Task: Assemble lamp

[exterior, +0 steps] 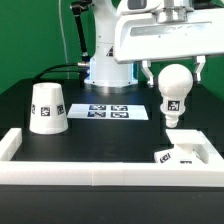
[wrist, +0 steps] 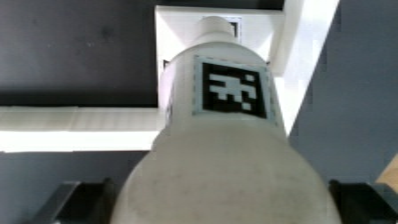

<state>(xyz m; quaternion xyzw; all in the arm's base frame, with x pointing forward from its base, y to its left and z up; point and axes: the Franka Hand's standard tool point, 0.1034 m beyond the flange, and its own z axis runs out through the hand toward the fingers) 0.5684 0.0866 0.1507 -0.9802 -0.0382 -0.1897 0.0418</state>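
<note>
Exterior view — one shade [exterior: 47,108], one base [exterior: 190,148], one bulb [exterior: 175,88] — tool [exterior: 174,77] clasps that bulb.

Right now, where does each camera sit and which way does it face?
Exterior view: off the arm, facing the table; shows the arm and gripper holding the bulb.
Wrist view: on the wrist, looking down along the tagged bulb to the rail; dark gripper fingers at the edges.
Shared: bulb and rail.
</note>
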